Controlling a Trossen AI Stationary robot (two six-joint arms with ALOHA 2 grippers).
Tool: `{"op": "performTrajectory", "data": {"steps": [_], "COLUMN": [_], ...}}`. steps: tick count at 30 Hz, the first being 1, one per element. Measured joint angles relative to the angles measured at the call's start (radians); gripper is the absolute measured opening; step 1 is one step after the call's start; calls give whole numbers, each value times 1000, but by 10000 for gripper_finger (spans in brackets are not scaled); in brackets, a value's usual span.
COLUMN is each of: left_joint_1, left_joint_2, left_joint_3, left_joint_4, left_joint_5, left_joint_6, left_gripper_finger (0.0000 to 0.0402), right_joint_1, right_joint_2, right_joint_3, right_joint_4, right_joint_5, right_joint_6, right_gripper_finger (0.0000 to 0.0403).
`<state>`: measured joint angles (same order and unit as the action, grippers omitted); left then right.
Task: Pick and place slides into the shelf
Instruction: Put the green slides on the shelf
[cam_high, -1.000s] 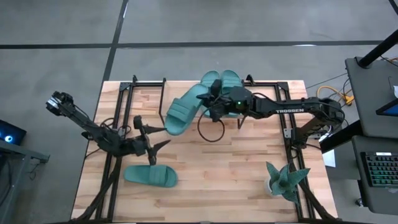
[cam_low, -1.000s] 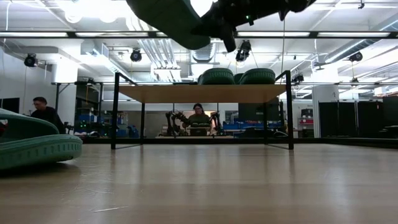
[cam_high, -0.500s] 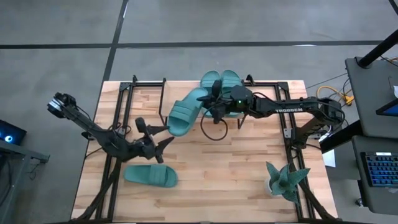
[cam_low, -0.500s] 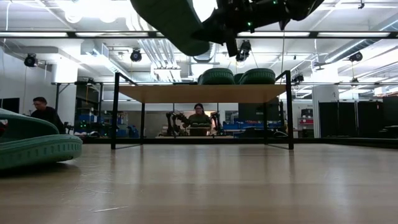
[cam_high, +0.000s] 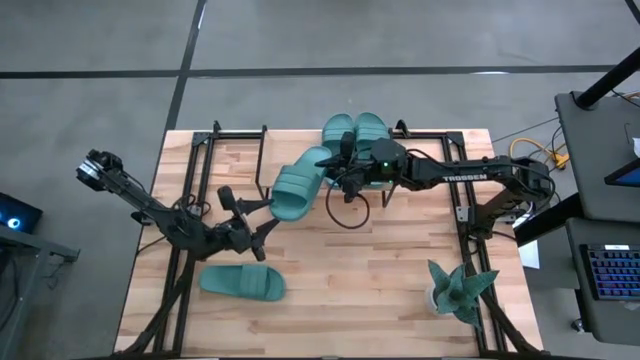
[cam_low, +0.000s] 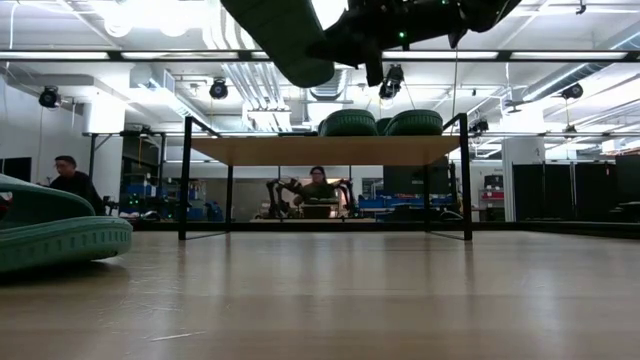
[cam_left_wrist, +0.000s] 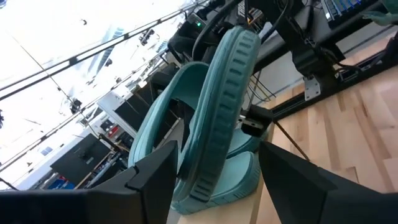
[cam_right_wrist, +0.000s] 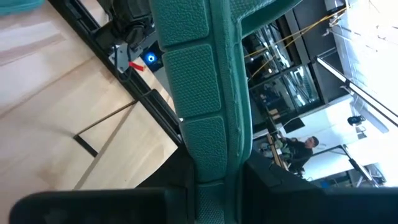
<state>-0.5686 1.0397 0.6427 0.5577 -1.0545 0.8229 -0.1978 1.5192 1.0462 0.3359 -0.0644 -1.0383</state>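
My right gripper (cam_high: 338, 165) reaches in from the table's right and is shut on one teal slide (cam_high: 295, 187), held in the air in front of the shelf (cam_low: 325, 150). In the low view this slide (cam_low: 285, 35) hangs high above the shelf board. Two more slides (cam_high: 355, 130) rest sole-down on the shelf's top board. Another slide (cam_high: 243, 283) lies flat on the table near the left-near corner. My left gripper (cam_high: 250, 213) is open just beside the held slide's lower end and points at it; in the left wrist view the slide (cam_left_wrist: 217, 124) stands beyond its fingers. My right gripper pinches the slide between its two fingers at the end nearest the shelf (cam_right_wrist: 214, 118), across the sole's edge. The fingers come about level from the table's right. The slide is lifted clear and tilted, its strap end (cam_high: 285, 195) pointing toward the left-near side.
A teal spiky plant (cam_high: 458, 290) stands near the right-near corner. A black cable loop (cam_high: 345, 205) hangs from the right gripper above the table. Black frame rails (cam_high: 190, 190) run along both table sides. People sit in the room beyond the shelf (cam_low: 318, 190).
My left gripper has edged toward the table's right, closer to the held slide, staying open. My right gripper has carried the slide slightly toward the table's near side, still in the air.
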Motion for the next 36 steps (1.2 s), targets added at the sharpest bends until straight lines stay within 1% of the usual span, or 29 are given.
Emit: {"op": "performTrajectory", "data": {"steps": [4,8,11,13,15,20,21,26,28,31,34,36], "left_joint_1": [7,14,27,35,39,39,39,41,42,42,42,46], "left_joint_2": [21,51,80,97,111,132,133,131,130,129,128,128], "left_joint_3": [11,33,44,51,53,67,69,77,77,77,75,74], "left_joint_4": [1,22,51,56,60,60,60,60,61,63,62,63], "left_joint_5": [1,3,3,1,-2,-37,-38,-45,-48,-64,-146,-168], "left_joint_6": [5,48,80,95,108,161,167,170,170,169,168,169], "left_gripper_finger": [209,209,195,173,141,37,23,23,21,20,20,20], "right_joint_1": [-1,-1,-1,-1,-1,-1,-1,-1,-1,0,-1,-3], "right_joint_2": [0,0,0,0,0,0,0,0,0,-4,-16,-26], "right_joint_3": [-1,-2,-3,-5,-5,-7,-8,-8,-3,12,23,28], "right_joint_4": [-2,-12,-13,-17,-19,-27,-30,-35,-37,-39,-39,-39], "right_joint_5": [1,2,2,2,2,5,5,7,30,108,187,208], "right_joint_6": [3,11,14,18,18,18,19,40,70,128,171,210], "right_gripper_finger": [65,65,65,65,65,65,65,65,85,142,188,205]}}
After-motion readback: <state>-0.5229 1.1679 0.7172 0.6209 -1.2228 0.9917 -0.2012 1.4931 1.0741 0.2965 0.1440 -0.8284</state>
